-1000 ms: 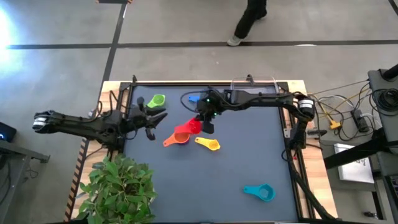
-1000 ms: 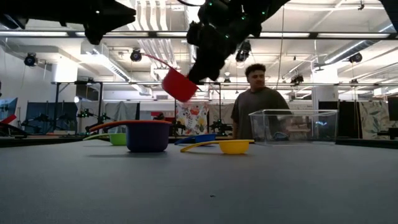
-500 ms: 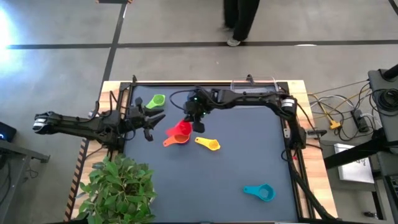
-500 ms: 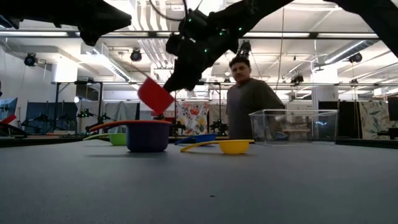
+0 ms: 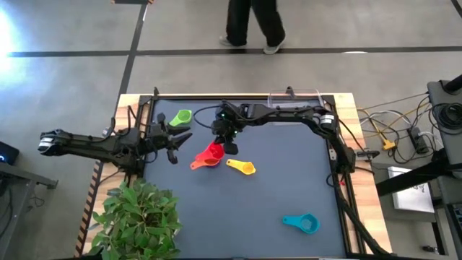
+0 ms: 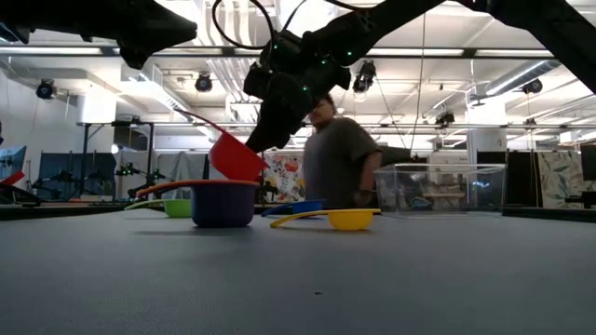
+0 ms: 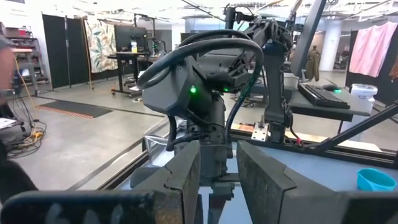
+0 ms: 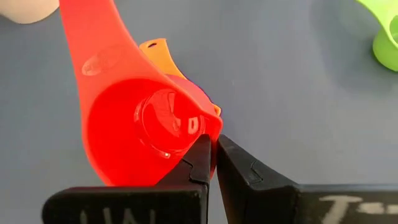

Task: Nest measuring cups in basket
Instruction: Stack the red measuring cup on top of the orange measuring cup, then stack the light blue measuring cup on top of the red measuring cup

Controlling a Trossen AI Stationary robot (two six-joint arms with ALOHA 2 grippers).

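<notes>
Right gripper (image 8: 211,163) pinches the red cup's (image 8: 134,134) rim — left gripper (image 5: 175,137) (parted slightly) holds nothing.

Low view, items:
- My right jaws (image 6: 253,147), closed on the red cup's (image 6: 235,158) rim; cup tilted, just above the purple cup (image 6: 223,202).
- Purple cup: upright on the bench (image 6: 298,279), orange handle (image 6: 160,188) along its rim.
- Green cup (image 6: 175,207): behind, left.
- Yellow cup (image 6: 346,220): centre; blue cup (image 6: 296,207) behind it.
- Basket (image 6: 440,189): clear, right.
- A person (image 6: 337,163): beyond the bench.
</notes>
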